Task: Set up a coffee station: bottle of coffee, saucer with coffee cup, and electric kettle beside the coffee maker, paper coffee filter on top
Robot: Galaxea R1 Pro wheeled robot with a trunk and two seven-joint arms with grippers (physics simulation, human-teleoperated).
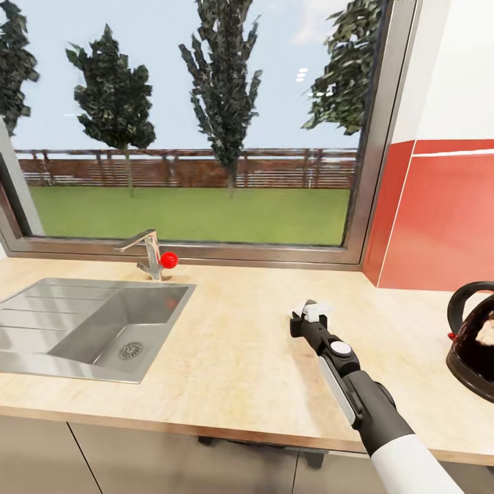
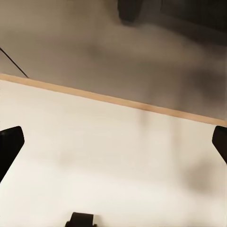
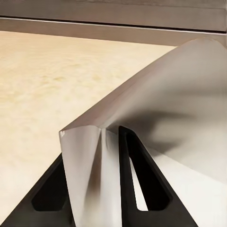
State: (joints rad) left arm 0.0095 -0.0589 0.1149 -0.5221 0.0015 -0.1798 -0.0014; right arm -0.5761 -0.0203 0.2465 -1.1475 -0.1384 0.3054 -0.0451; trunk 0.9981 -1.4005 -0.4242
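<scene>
My right gripper (image 1: 312, 317) hovers over the middle of the kitchen countertop (image 1: 233, 343), shut on the white paper coffee filter (image 1: 318, 310). In the right wrist view the filter (image 3: 179, 109) is pinched between the two dark fingers (image 3: 142, 184) and fans out above the tan slab. The electric kettle (image 1: 475, 339), dark glass with a black handle and a red switch, stands on the counter at the right edge of the head view, well to the right of that gripper. My left gripper (image 2: 116, 142) is open and holds nothing; its view faces a pale surface with a tan edge.
A steel sink (image 1: 96, 329) with a faucet (image 1: 145, 250) and a red knob (image 1: 169, 259) is set into the counter's left part. Behind the counter is a large window (image 1: 192, 123), and a red wall panel (image 1: 439, 219) rises at the back right.
</scene>
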